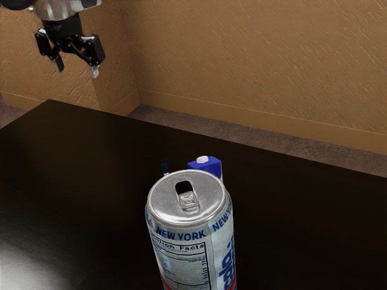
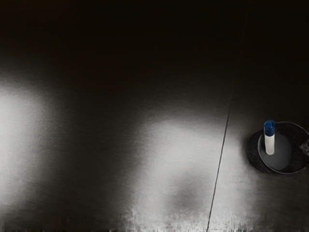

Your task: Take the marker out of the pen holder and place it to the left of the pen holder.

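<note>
My gripper [image 1: 75, 67] hangs high at the exterior view's upper left, its two fingers spread apart with nothing between them. In the wrist view the marker [image 2: 269, 138], white with a blue cap, leans inside the round black pen holder [image 2: 256, 157]. The marker's dark blue tip [image 1: 164, 168] pokes up behind the can in the exterior view, where the can hides the rest of it and the holder. A wide distance separates my gripper from both.
A large drink can [image 1: 192, 241] stands in the exterior view's foreground. Just behind it is a blue carton [image 1: 206, 166] with a white cap. The dark table [image 1: 91, 181] has its far edge near the brown wall [image 1: 254, 66].
</note>
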